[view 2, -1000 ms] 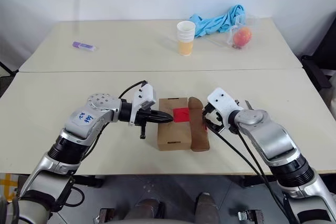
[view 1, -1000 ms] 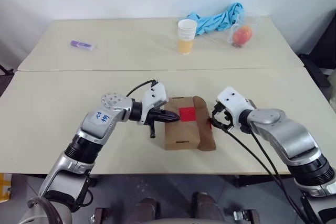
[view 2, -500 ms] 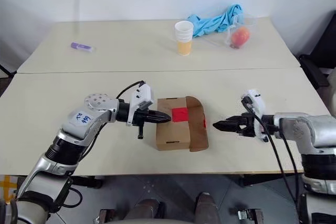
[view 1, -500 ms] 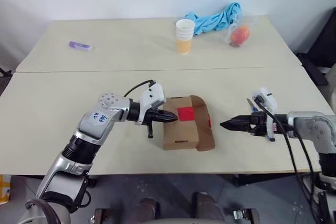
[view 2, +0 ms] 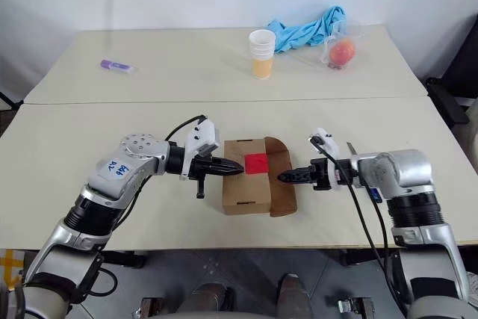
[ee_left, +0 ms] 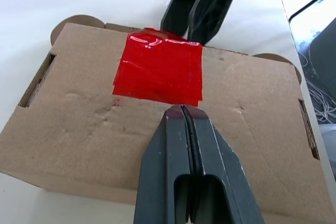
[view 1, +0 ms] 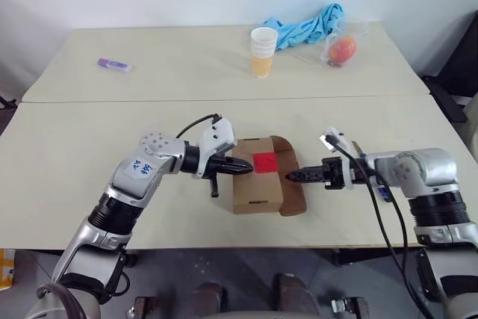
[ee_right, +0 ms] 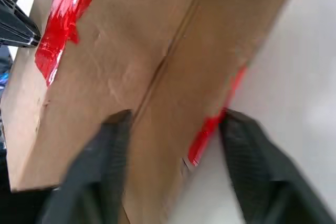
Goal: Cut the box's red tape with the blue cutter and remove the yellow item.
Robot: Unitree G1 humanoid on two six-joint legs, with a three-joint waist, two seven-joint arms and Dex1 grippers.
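The box [view 1: 259, 182] sits near the front edge of the table [view 1: 112, 132], with the red tape [view 1: 265, 162] on its top. Its right side flap hangs open. My left gripper [view 1: 243, 166] is pressed together and pushes down on the box top, right beside the tape. My right gripper [view 1: 293, 177] has its fingers apart, one on each side of the open flap.

If I pull the flap hard, I think the box could slide or tip, because my left hand only presses on it.

Half a second ago my right gripper was well away from the box. Now it has come back to the flap.
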